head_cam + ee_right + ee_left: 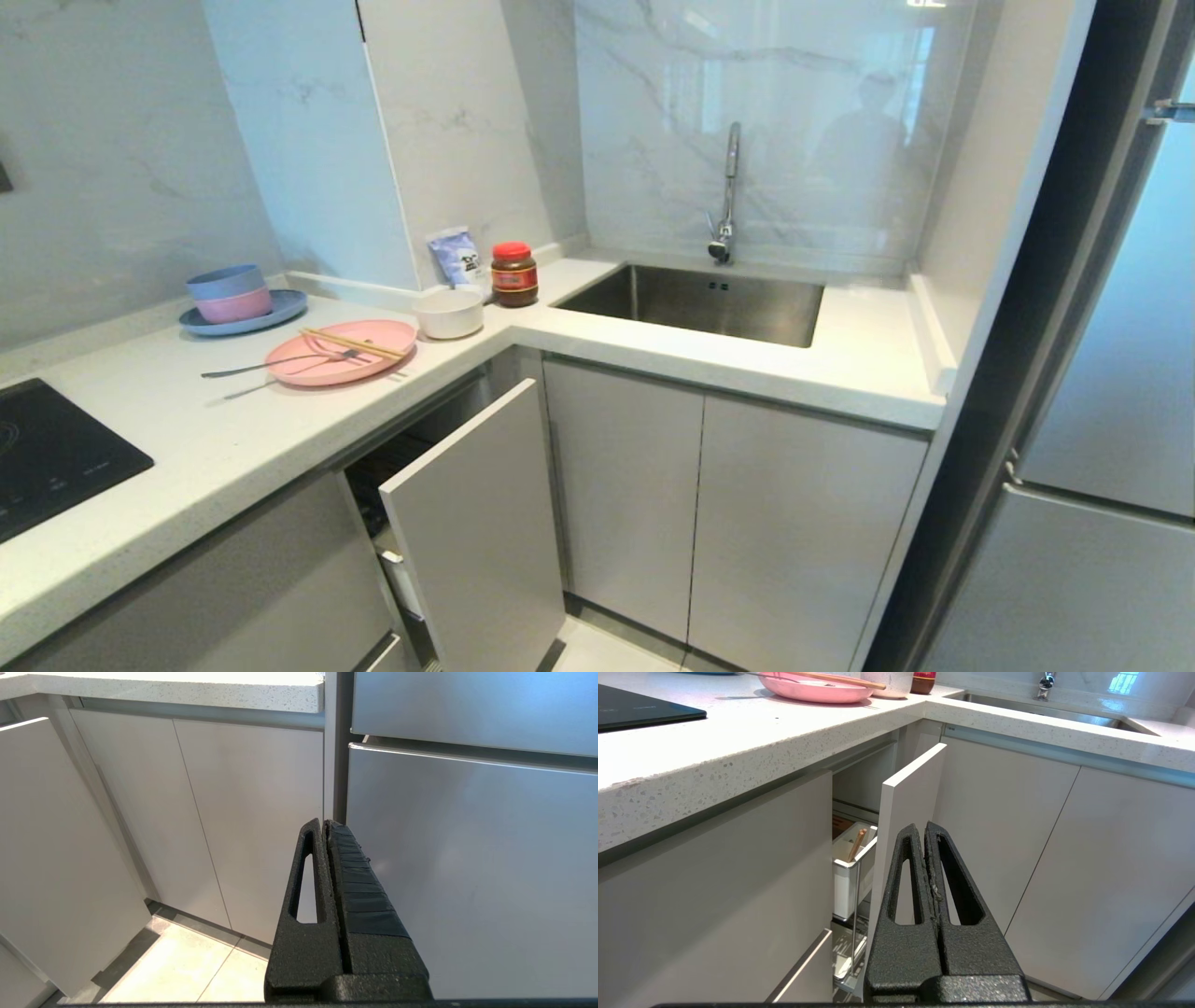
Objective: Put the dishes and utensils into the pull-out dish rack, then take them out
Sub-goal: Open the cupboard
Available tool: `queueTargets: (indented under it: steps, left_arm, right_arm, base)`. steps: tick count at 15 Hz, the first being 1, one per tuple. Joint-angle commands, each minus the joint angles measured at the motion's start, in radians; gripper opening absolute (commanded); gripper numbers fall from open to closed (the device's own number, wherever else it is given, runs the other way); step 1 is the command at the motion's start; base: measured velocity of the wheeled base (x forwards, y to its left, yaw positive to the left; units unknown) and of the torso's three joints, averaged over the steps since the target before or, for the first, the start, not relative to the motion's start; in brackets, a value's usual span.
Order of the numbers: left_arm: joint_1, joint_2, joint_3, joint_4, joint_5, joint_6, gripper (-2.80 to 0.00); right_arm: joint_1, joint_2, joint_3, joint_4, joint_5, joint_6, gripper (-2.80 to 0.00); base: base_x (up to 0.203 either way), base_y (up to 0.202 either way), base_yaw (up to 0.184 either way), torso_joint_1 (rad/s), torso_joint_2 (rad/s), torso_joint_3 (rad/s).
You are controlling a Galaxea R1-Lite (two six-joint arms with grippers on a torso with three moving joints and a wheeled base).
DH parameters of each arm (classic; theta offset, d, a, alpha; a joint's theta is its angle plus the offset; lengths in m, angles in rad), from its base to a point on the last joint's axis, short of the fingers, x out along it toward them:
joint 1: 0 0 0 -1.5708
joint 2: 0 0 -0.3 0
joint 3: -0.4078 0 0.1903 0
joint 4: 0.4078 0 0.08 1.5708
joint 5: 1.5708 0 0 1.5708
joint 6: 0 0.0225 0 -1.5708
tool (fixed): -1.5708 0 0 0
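A pale-pink plate (342, 350) lies on the white counter with light-wood chopsticks (351, 343) across it and a silver fork (271, 362) resting on its left rim. A cream-white bowl (450, 312) stands just right of the plate. Under the counter the pull-out dish rack is partly out, its light-grey front panel (476, 523) standing away from the cabinets. Its white utensil caddy (850, 875) shows behind the panel with a wooden stick in it. My left gripper (922, 828) is shut and empty, low in front of the panel. My right gripper (323, 825) is shut and empty, facing the cabinets and fridge.
A blue plate (245, 315) with stacked blue and pink bowls sits at the back left. A red-lidded jar (514, 273) and a blue packet (456, 256) stand in the corner. A steel sink (695, 301) with a tap is on the right, a black hob (47, 453) on the left, a steel fridge (1102, 467) far right.
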Motion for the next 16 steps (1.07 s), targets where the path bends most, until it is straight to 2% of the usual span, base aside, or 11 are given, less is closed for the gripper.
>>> queueTargets:
  steps: [1, 16]
  left_arm:
    - [0.000, 0.001, 0.020, 0.000, 0.000, -0.001, -2.80]
    - [0.000, 0.001, 0.020, -0.001, 0.000, -0.001, -2.80]
  right_arm:
    - [0.002, -0.002, 0.001, 0.000, 0.000, 0.000, -2.80]
    - [0.000, -0.002, 0.000, 0.000, 0.000, 0.000, -2.80]
  base:
    - [0.000, 0.000, 0.000, 0.000, 0.00, 0.000]
    - [0.000, 0.000, 0.000, 0.000, 0.00, 0.000]
